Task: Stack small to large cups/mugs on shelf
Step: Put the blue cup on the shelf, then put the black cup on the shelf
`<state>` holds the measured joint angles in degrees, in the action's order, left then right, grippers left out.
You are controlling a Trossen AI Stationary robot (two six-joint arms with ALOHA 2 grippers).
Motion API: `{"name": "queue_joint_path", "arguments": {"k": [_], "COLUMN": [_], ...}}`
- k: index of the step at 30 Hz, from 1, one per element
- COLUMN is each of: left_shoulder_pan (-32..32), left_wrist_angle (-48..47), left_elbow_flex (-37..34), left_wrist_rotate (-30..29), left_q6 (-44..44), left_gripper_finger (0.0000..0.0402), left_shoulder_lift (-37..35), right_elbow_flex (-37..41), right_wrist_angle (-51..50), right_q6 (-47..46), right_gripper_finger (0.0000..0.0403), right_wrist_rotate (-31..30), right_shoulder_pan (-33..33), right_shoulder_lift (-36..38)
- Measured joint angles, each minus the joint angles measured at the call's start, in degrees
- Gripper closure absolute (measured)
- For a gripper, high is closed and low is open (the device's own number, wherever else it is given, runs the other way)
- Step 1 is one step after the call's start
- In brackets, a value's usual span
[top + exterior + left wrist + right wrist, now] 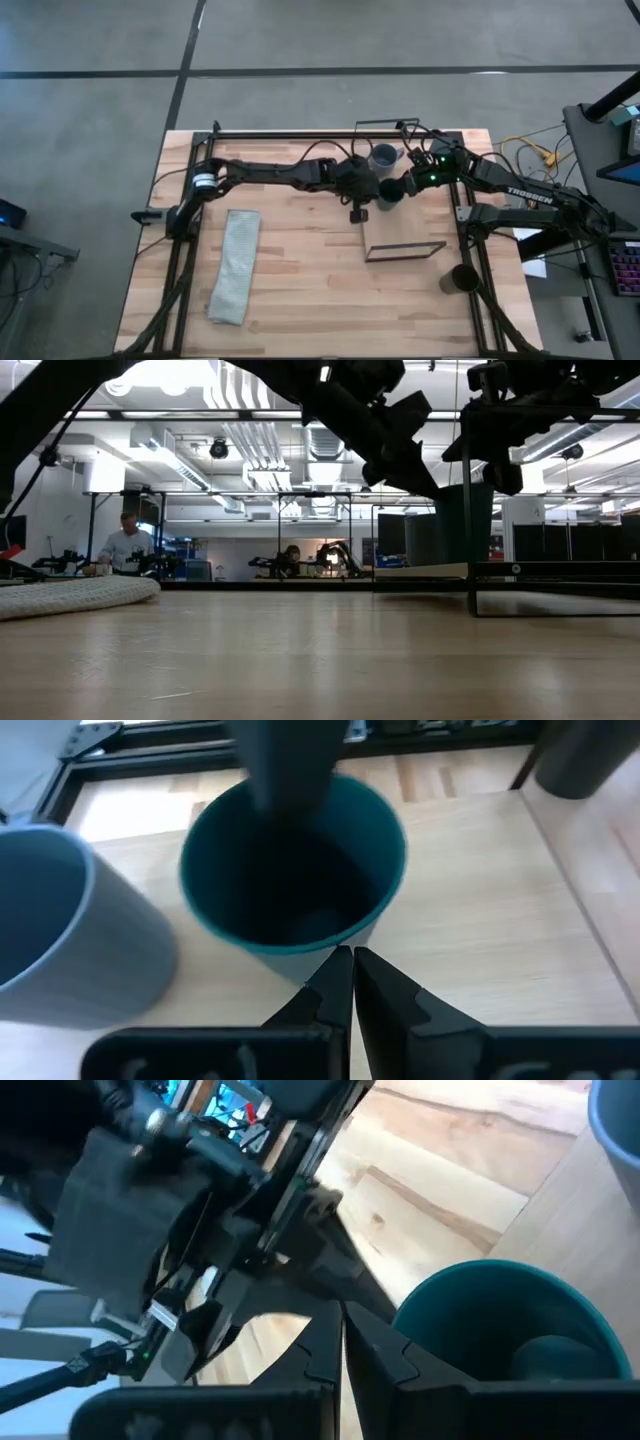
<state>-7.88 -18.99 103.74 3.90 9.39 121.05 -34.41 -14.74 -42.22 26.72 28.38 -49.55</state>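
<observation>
High view: both my arms meet near the table's far edge, left claw (pixel 372 187) and right claw (pixel 405 184) either side of the dark green cup (pixel 390 190), blue-grey mug (pixel 384 156) just behind, shelf (pixel 404 251) under both. Brown-black cup (pixel 460 279) sits at the right edge.

Left wrist view: claw (pixel 351 965) pinched shut, empty, touching the green cup.

Right wrist view: claw (pixel 343 1330) also shut, holding nothing.
</observation>
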Motion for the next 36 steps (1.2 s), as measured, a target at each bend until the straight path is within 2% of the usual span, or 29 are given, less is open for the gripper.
{"name": "queue_joint_path", "arguments": {"k": [5, 8, 15, 23, 32, 36], "left_shoulder_pan": [-0.3, -0.2, 0.6, 0.6, 0.4, 0.4], "left_wrist_angle": [-2.5, -5.5, -9.6, -10.4, -10.6, -10.6], "left_elbow_flex": [0.1, 0.1, 0.3, 0.5, 0.5, 0.5], "left_wrist_rotate": [-0.2, -0.1, 0.0, 0.3, 0.3, 0.3], "left_q6": [0.0, -0.1, -0.1, -0.2, -3.1, -3.2], "left_gripper_finger": [0.0401, 0.0402, 0.0401, 0.0402, 0.0401, 0.0401], "left_shoulder_lift": [0.0, -0.5, -1.8, -2.8, -3.0, -3.0], "right_elbow_flex": [-0.2, -2.8, -17.2, -32.8, -38.2, -37.1], "right_wrist_angle": [-0.4, -4.5, -28.3, -56.3, -74.9, -74.7], "right_q6": [1.6, 3.9, 15.2, 16.7, 20.1, 22.9], "right_gripper_finger": [0.0394, 0.0394, 0.0394, 0.0392, 0.0362, 0.0345], "right_wrist_rotate": [0.1, 0.2, 0.2, 0.2, 0.8, 0.5], "right_shoulder_pan": [0.0, 0.0, -0.4, -3.7, -6.2, -6.1], "right_shoulder_lift": [1.8, 4.7, 9.8, 8.2, 5.5, 4.8]}}
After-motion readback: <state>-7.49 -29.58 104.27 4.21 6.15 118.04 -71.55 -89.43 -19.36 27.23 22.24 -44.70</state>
